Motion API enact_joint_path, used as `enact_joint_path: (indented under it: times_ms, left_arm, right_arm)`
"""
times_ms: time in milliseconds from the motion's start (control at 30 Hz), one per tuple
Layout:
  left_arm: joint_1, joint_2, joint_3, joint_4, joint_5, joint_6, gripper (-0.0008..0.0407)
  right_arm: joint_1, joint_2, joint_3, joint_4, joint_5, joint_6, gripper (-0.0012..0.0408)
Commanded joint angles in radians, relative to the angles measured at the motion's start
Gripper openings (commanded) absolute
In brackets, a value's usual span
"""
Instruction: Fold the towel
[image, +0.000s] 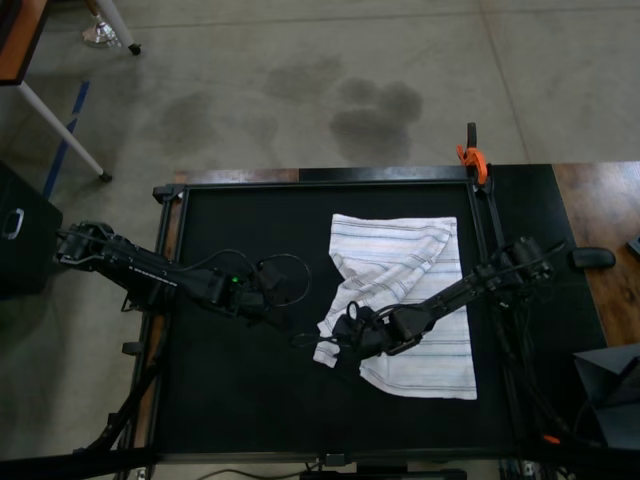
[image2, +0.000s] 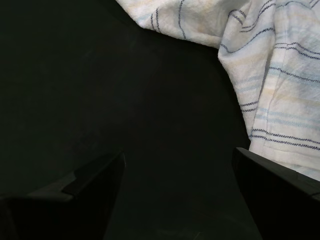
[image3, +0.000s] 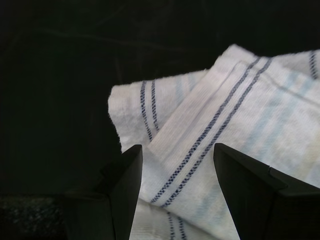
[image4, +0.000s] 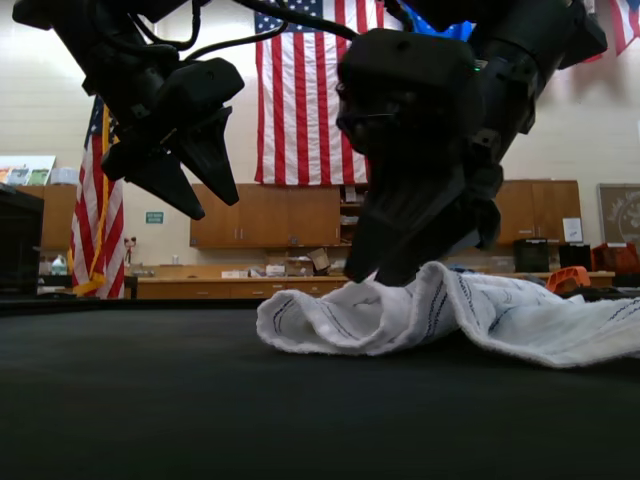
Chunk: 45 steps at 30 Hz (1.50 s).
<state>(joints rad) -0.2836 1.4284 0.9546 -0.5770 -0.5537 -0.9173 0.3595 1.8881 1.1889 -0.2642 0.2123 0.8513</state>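
Top view: The towel lies on the right half of the black work mat, partly folded. Its upper left portion is turned over diagonally, and a bunched corner sits at its lower left edge. The right gripper, on the arm reaching in from the view's right, is positioned directly over that bunched corner, probably to take the edge for the next fold. The left gripper, on the arm entering from the view's left, sits over bare mat just left of the towel, not touching it.

Left wrist view: The left gripper has its fingers spread wide with only dark mat between them; it holds nothing. The towel lies beyond the fingertips, with one folded edge close to one finger. This placement suggests a standby position beside the cloth.

Right wrist view: The right gripper has its jaws parted and straddles a folded, hemmed corner of the towel. The cloth lies between and below the fingers, but no pinch is visible, so the corner is judged not yet gripped.

Exterior view: The right gripper is low, with its tips at the raised, rumpled fold of the towel. The left gripper hangs above the mat on the exterior view's left, well clear of the cloth.
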Motion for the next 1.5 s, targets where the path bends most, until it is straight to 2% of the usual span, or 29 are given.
enact_joint_path:
  times_ms: [0, 200, 333, 433, 567, 800, 967, 1100, 1467]
  left_arm:
    - [0.0, 0.0, 0.0, 0.001, 0.0, -0.008, 0.0297]
    - [0.0, 0.0, 0.001, 0.001, 0.0, -0.007, 0.0297]
    - [0.0, 0.0, 0.001, 0.001, 0.0, -0.007, 0.0297]
    - [0.0, 0.0, 0.001, 0.001, 0.0, -0.008, 0.0297]
    - [0.0, 0.0, 0.001, 0.001, 0.0, -0.008, 0.0297]
    - [0.0, 0.0, 0.0, 0.001, 0.0, -0.007, 0.0297]
    - [0.0, 0.0, 0.0, 0.001, 0.0, -0.007, 0.0297]
    - [0.0, 0.0, 0.0, 0.001, 0.0, -0.008, 0.0297]
    - [0.0, 0.0, 0.0, 0.001, 0.0, -0.008, 0.0297]
  right_arm:
    - [-0.006, 0.025, 0.028, -0.013, 0.004, 0.01, 0.019]
    - [-0.018, 0.086, 0.127, -0.092, 0.014, 0.023, 0.019]
    - [-0.018, 0.113, 0.191, -0.208, 0.069, 0.044, 0.0188]
    - [-0.023, 0.12, 0.222, -0.289, 0.095, 0.078, 0.0177]
    - [-0.031, 0.118, 0.232, -0.334, 0.105, 0.106, 0.015]
    - [-0.036, 0.118, 0.216, -0.336, 0.106, 0.163, 0.0089]
    - [-0.035, 0.117, 0.216, -0.3, 0.1, 0.16, 0.0056]
    - [-0.035, 0.116, 0.216, -0.269, 0.067, 0.162, 0.0055]
    - [-0.063, 0.116, 0.216, -0.24, 0.068, 0.171, 0.0077]
